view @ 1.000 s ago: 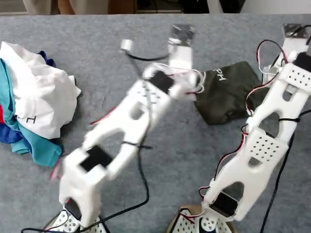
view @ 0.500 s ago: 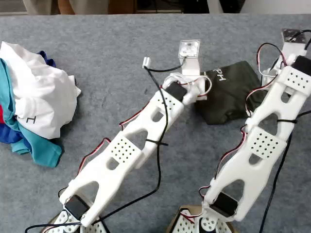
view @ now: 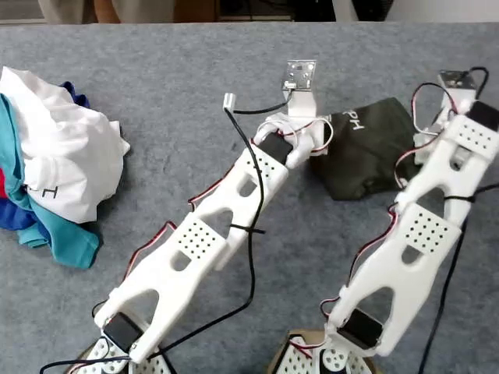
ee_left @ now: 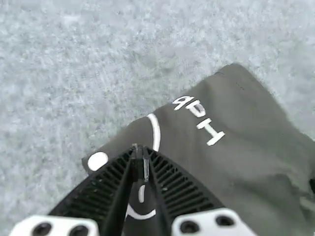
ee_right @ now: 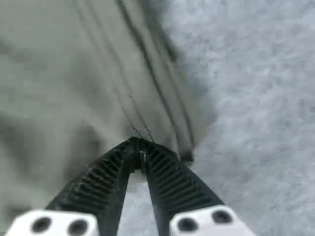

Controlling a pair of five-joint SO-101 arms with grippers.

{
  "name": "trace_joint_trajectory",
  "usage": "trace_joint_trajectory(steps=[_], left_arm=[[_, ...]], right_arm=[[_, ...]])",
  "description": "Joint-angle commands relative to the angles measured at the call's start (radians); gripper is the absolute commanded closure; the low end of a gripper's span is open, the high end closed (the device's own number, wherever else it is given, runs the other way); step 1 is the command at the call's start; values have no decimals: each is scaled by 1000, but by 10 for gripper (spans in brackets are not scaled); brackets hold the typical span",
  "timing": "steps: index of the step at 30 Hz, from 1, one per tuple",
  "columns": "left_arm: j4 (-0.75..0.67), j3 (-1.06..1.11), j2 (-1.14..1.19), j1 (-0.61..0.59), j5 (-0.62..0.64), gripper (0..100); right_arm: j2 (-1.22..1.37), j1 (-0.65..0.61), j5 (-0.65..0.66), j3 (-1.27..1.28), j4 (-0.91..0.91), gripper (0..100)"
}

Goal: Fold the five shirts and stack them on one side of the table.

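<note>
- the dark green shirt (view: pixel 366 156) lies folded into a small bundle on the grey worktop (view: pixel 156 78), with white print showing on the side that faces the left arm (view: pixel 234 202).
- the left arm stretches right up to the green shirt's printed side; the right arm (view: pixel 421 226) reaches along the shirt's opposite side, so the shirt sits between the two.
- in the left wrist view the left tool (ee_left: pixel 139 150) hangs over the green shirt (ee_left: pixel 236 142) just by the print, at the shirt's edge. its black ribbed fingers (ee_left: pixel 108 182) are drawn together, tips meeting with no gap. whether any cloth is caught between them, i cannot tell.
- in the right wrist view the right tool (ee_right: pixel 139 143) sits over the green shirt (ee_right: pixel 59 73) near its stitched hem, close to where the cloth gives way to bare worktop (ee_right: pixel 256 98). its fingers (ee_right: pixel 182 189) are narrowed to a point too, tips touching; i cannot tell if they hold fabric.
- well apart from the green shirt, far off to its left, the other shirts lie in a crumpled heap: a white shirt (view: pixel 62 156) on top, a teal shirt (view: pixel 54 230) poking out under it, and a blue shirt (view: pixel 12 214) beneath that.
</note>
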Motion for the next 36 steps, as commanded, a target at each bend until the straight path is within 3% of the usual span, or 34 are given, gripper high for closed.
trace_joint_trajectory(steps=[1, 4, 14, 18, 24, 29, 36], left_arm=[[-11, -3, -13, 2, -117, 978], [17, -2, -12, 9, -295, 981], [21, 41, -15, 9, -362, 979], [25, 38, -15, 0, -359, 980], [38, -14, -27, -75, -106, 981], [163, -95, -50, -147, 164, 980], [167, -97, -114, -54, 189, 980]], right_arm=[[19, 53, 12, -44, -34, 996], [61, 71, 12, -87, -35, 996], [180, 64, 6, -260, 23, 996], [211, 64, -54, -332, 43, 996], [274, 62, -94, -446, 66, 996], [280, 62, -101, -450, 66, 995], [282, 51, -100, -450, 66, 995]])
